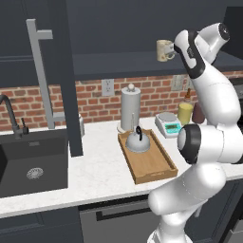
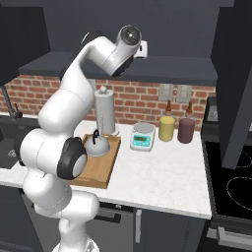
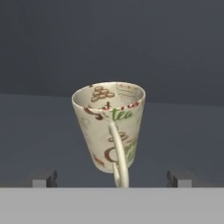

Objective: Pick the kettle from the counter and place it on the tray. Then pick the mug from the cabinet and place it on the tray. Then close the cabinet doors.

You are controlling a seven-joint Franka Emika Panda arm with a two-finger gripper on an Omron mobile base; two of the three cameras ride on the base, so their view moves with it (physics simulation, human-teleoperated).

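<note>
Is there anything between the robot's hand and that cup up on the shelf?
Nothing visible. The open tool faces the cream printed ceramic mug directly, its handle turned toward the tool, on the dark cabinet shelf.

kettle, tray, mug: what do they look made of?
Kettle: looks like brushed silver-grey metal with a soft sheen; the dark arched handle could be plastic.
Tray: light-brown wood by its colour and faint grain, matte, low raised rim.
Mug: probably glazed ceramic, a cream body with printed brown, green and red marks; it stands on the dark cabinet shelf.
</note>
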